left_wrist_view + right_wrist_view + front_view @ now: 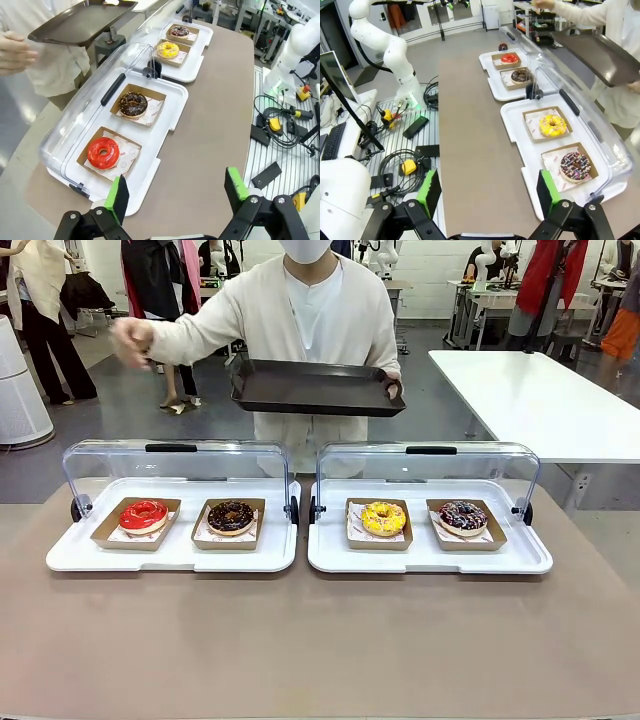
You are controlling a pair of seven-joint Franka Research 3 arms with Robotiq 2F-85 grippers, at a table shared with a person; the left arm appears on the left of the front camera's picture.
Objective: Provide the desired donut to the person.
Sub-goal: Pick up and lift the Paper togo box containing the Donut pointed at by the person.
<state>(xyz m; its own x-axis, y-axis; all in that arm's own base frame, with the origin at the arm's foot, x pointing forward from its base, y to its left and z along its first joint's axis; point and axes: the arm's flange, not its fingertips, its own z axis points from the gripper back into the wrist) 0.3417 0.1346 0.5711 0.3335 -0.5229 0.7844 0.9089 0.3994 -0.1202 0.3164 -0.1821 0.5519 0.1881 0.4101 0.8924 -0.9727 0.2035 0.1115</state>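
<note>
The person [312, 310] in a cream cardigan stands at the far side, holding a dark tray [315, 388] in one hand while the other hand [132, 340] is raised out to the picture's left. Four donuts lie in cardboard trays: a red donut [143, 514] and a chocolate donut [231, 516] on the left white tray [170, 558], a yellow donut [384, 517] and a sprinkled dark donut [462, 516] on the right white tray [430, 560]. My left gripper [177, 197] is open above the table's near edge by the red donut [103, 152]. My right gripper [486, 194] is open, near the sprinkled donut [575, 166].
Both white trays have clear lids [180, 462] [428, 465] swung up at the back. A white table [540, 400] stands at the far right. Cables and boxes [405, 160] lie on the metal bench beside the brown table [320, 640].
</note>
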